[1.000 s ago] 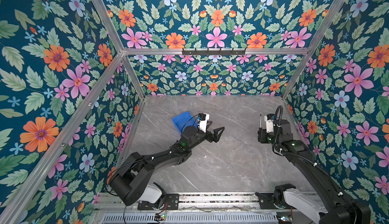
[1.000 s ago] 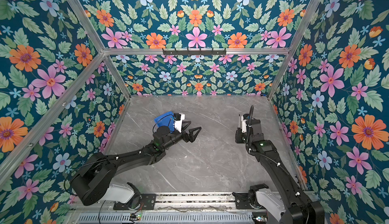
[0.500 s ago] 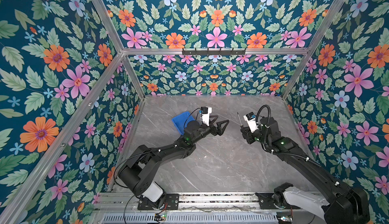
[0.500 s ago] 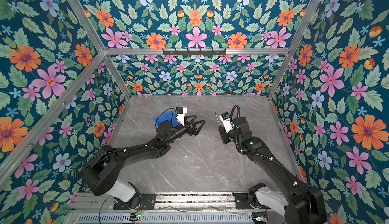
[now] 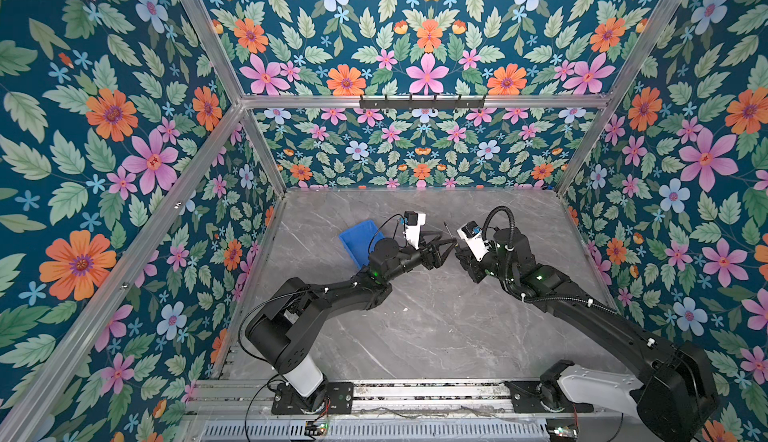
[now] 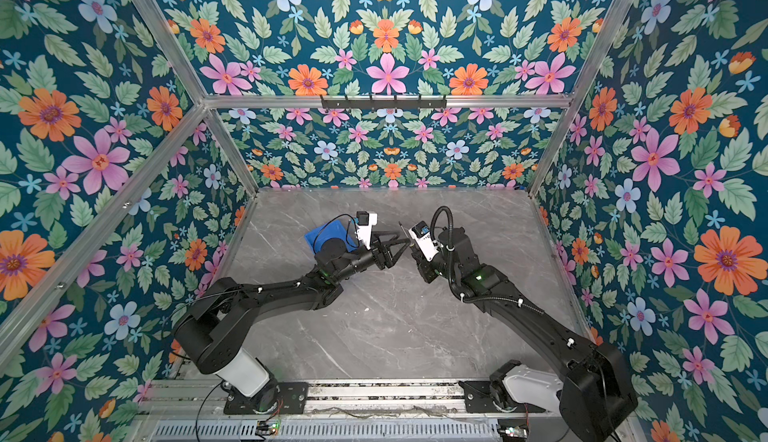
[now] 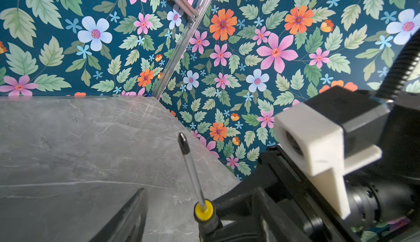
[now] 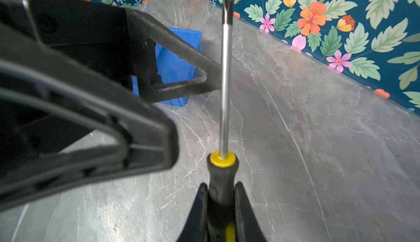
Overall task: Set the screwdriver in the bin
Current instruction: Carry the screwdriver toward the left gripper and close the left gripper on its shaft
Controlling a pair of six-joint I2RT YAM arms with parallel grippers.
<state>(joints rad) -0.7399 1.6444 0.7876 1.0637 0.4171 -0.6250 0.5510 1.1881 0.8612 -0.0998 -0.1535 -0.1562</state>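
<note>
Right wrist view: right gripper (image 8: 221, 192) clamps screwdriver (image 8: 224, 115), outside bin (image 8: 184, 36).

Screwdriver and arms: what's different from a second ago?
The right pincer, shut on the screwdriver, carried it left toward the middle. The left pincer swung right to meet it, jaws open beside the shaft, nothing grasped yet. The blue bin and the right grip stayed as they were.
</note>
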